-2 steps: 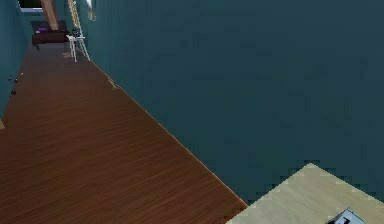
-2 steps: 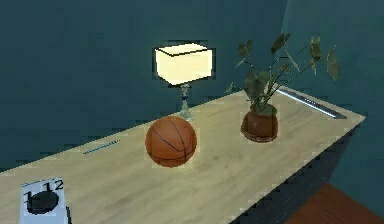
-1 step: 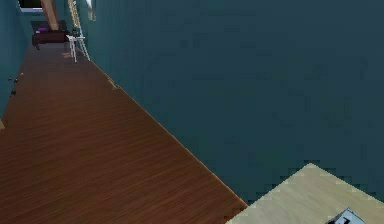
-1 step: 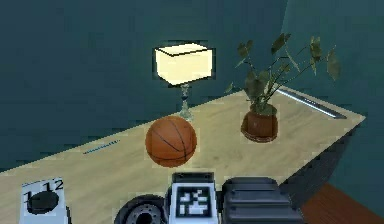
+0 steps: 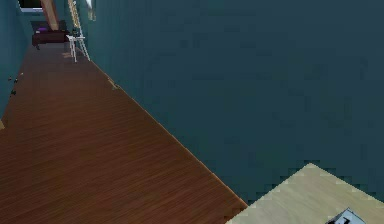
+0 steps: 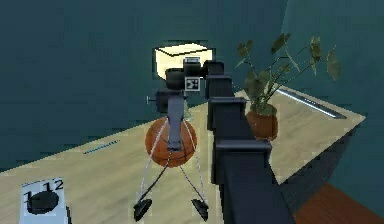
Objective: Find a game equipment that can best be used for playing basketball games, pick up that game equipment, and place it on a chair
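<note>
Apparently the step in hand is the picking up of the basketball (image 6: 172, 145), which is lying on the light wooden table (image 6: 110, 170) in the lower middle of the arm side view. The gripper (image 6: 172, 209) is hanging in front of it, its dark body overlapping the ball's top and its thin fingers (image 6: 143, 207) reaching down toward the bottom of the frame. Whether it is touching the ball I cannot tell. The pictures are showing that the jaws are standing open, and that nothing is being held.

To do this well, I am thinking the fingers should be taking the ball around its widest part, evenly on both sides, because a round ball is rolling away easily under a one-sided push. The lift should then be going straight up.

Going from the left, a small white flat thing with dark marks (image 6: 45, 198) is lying in the lower left corner, and a thin grey stick (image 6: 100, 148) is lying above it, both well apart from the ball. In the upper middle a glowing lamp (image 6: 183, 55) is standing behind the ball; reaching too far is risking a knock. Right of the arm (image 6: 240, 160) a potted plant (image 6: 262, 122) is standing near, probably the closest obstacle.

In the forward view the wooden floor (image 5: 90, 140) is running to the upper left, where a white thing (image 5: 78, 42), perhaps a chair, is standing.
</note>
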Robot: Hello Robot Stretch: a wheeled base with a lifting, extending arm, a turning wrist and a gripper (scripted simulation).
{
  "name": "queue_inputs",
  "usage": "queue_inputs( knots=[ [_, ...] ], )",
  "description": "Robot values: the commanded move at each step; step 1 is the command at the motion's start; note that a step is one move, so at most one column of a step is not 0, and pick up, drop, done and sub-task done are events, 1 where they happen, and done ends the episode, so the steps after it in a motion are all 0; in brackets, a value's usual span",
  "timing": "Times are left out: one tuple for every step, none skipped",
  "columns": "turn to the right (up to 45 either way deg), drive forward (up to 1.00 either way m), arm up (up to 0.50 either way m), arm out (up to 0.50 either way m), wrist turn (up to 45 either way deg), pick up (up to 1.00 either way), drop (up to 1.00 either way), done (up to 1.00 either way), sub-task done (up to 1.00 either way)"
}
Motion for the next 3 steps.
queue_inputs(
  knots=[
    [0.0,0.0,0.0,0.0,45.0,0.0,0.0,0.0,0.0],
    [0.0,0.0,0.0,0.0,45.0,0.0,0.0,0.0,0.0],
    [0.0,0.0,0.0,0.0,45.0,0.0,0.0,0.0,0.0]
  ],
)
